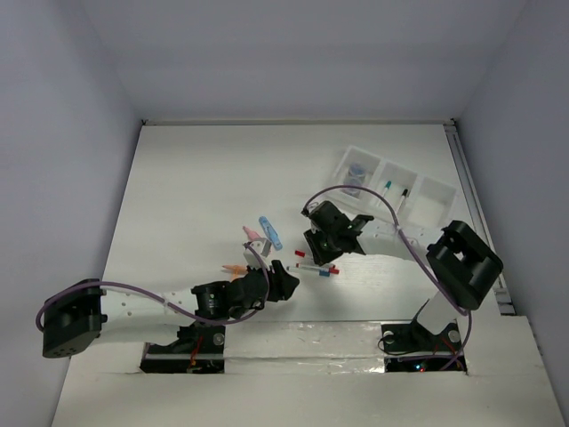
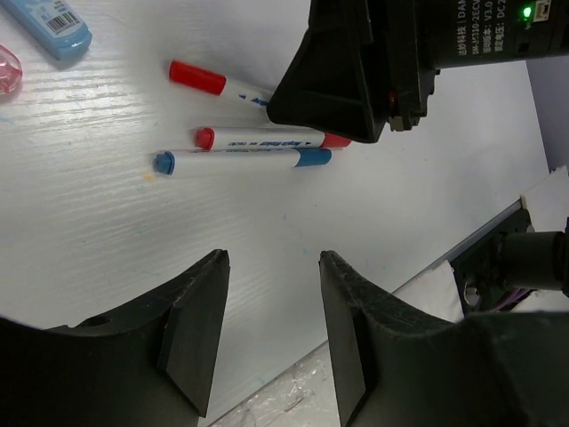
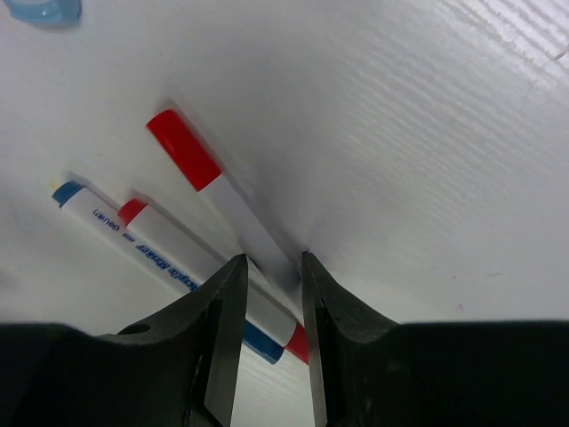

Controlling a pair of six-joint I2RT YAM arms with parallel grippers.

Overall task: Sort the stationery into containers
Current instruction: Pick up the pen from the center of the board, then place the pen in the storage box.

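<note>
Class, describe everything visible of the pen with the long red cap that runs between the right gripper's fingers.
The red-capped pen is thin: a long bright red cap on a white barrel, apparently plastic. It lies flat on the white table, angled next to two similar pens. Its barrel end runs between the closely set fingers of the right gripper; whether they already pinch it cannot be told.

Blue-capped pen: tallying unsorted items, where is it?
Left wrist view, centre: the blue-capped pen lies beside a red-capped pen, ahead of the left gripper.
</note>
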